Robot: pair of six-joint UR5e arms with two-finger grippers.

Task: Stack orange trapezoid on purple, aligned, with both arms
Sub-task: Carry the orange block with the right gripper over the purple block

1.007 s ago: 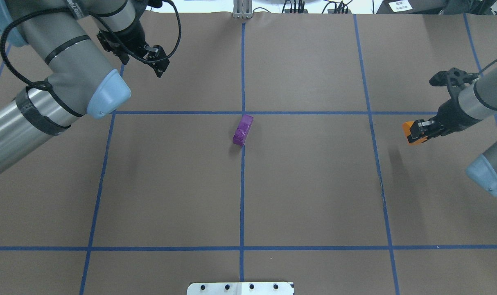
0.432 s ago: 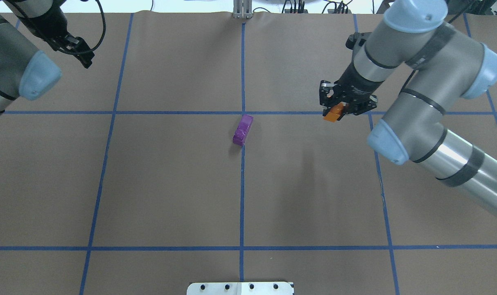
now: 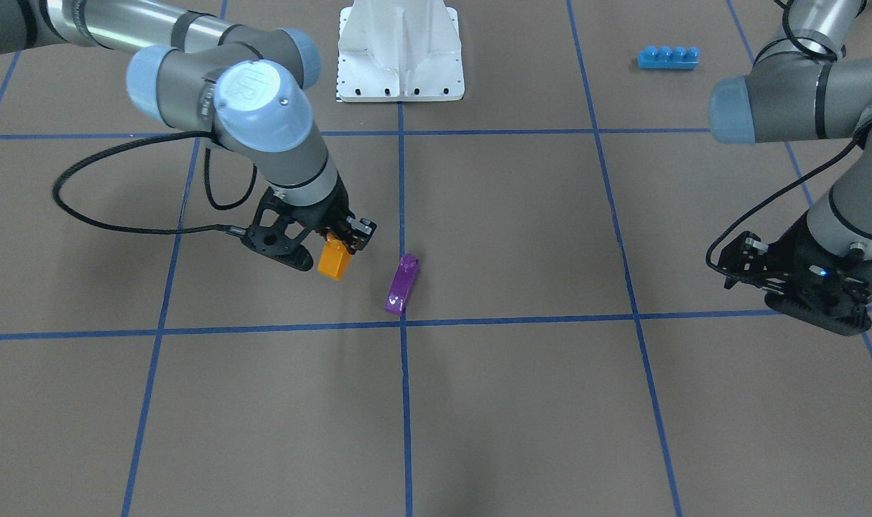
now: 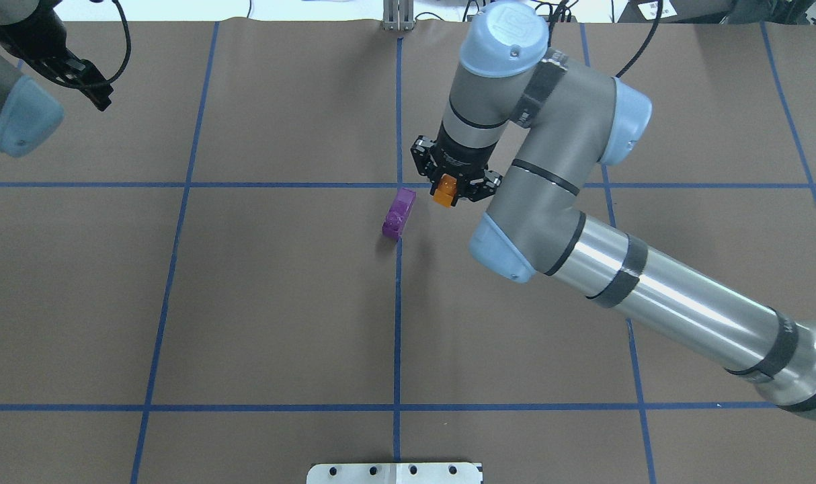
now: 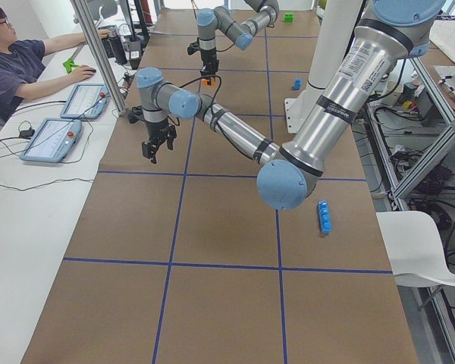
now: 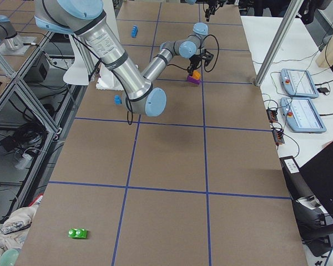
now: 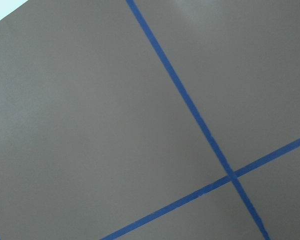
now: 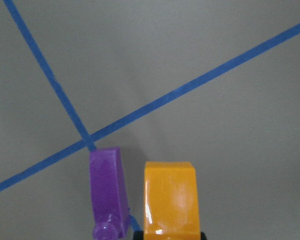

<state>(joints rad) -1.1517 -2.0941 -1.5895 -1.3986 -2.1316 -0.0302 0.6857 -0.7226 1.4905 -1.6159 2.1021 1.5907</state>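
At the upper left of the overhead view the left fingers (image 4: 99,99) hang well apart from the work; they are spread wide open. At the centre the purple (image 4: 399,214) lies on the tabletop (image 4: 280,302), on the vertical blue line (image 4: 398,323). Just to its right, the right fingers (image 3: 350,235) are clamped on the orange trapezoid (image 4: 443,198).

The carry looks nearly over. What is left is a short shift leftward over the purple, a small wrist turn to match the slopes, then a straight descent.

The purple's long axis runs from upper right to lower left. In the right wrist view its stud sits at the lower end, and the orange's axis runs almost parallel beside it.
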